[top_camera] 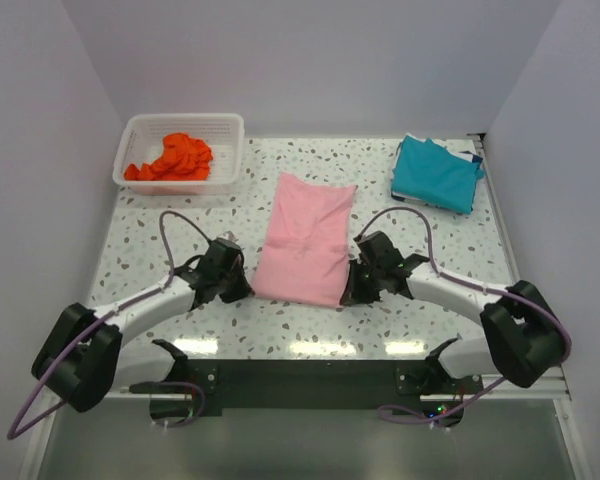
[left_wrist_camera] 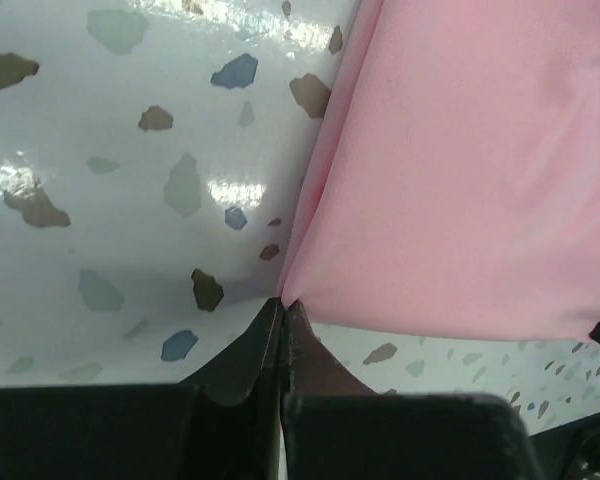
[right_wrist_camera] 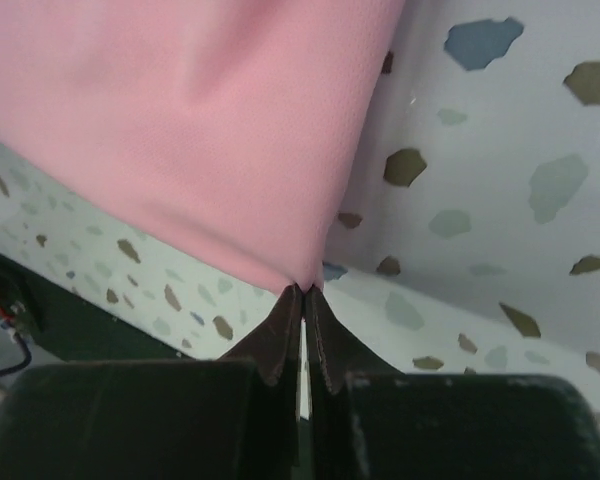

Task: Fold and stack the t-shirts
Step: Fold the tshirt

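Left gripper (left_wrist_camera: 283,302) and right gripper (right_wrist_camera: 305,290) have jaws clamped on the near corners of the pink t-shirt (top_camera: 305,235), probably to fold that edge over

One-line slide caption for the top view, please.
Left hand and right hand pinch the pink shirt's near corners; teal shirt folded at far right, orange shirt crumpled in basket at far left.

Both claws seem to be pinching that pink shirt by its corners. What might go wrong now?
The left gripper and right gripper each pinch only the very tip of a near corner of the pink shirt, so the cloth might slip out when lifted. If one arm leads, the fold could land crooked.
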`<state>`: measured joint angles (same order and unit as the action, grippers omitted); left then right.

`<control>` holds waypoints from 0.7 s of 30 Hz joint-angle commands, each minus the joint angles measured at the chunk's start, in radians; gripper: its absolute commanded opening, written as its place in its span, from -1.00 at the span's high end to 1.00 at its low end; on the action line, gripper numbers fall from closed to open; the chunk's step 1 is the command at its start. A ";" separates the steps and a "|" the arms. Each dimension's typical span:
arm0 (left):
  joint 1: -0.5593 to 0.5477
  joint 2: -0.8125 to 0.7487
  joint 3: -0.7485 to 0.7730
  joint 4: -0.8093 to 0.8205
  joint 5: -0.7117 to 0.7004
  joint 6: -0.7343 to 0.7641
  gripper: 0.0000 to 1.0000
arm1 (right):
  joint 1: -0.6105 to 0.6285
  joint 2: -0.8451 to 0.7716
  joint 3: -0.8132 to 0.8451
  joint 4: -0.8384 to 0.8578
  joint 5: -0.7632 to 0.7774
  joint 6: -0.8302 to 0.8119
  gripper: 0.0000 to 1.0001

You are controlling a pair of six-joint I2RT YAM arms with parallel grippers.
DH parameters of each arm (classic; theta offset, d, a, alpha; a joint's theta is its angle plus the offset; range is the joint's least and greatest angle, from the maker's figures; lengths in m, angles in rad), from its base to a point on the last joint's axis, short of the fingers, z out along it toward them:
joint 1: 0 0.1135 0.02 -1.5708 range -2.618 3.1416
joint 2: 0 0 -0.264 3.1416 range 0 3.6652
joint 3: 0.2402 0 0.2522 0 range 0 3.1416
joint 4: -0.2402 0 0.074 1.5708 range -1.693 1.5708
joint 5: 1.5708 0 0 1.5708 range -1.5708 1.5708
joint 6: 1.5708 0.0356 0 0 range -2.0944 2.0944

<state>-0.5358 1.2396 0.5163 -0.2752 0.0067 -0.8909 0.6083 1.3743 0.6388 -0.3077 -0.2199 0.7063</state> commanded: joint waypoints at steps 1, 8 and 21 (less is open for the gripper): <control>-0.030 -0.121 -0.027 -0.122 -0.094 -0.040 1.00 | 0.015 -0.133 0.001 -0.116 -0.058 -0.013 1.00; -0.122 -0.365 0.004 -0.306 -0.157 -0.098 1.00 | 0.033 -0.331 0.039 -0.350 -0.150 -0.010 1.00; -0.133 -0.499 0.234 -0.403 -0.201 0.001 1.00 | 0.033 -0.483 0.180 -0.573 -0.242 -0.028 1.00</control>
<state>-0.6704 0.7437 0.6853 -0.6357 -0.1192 -0.9436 0.6415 0.9020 0.7685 -0.7696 -0.4084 0.6960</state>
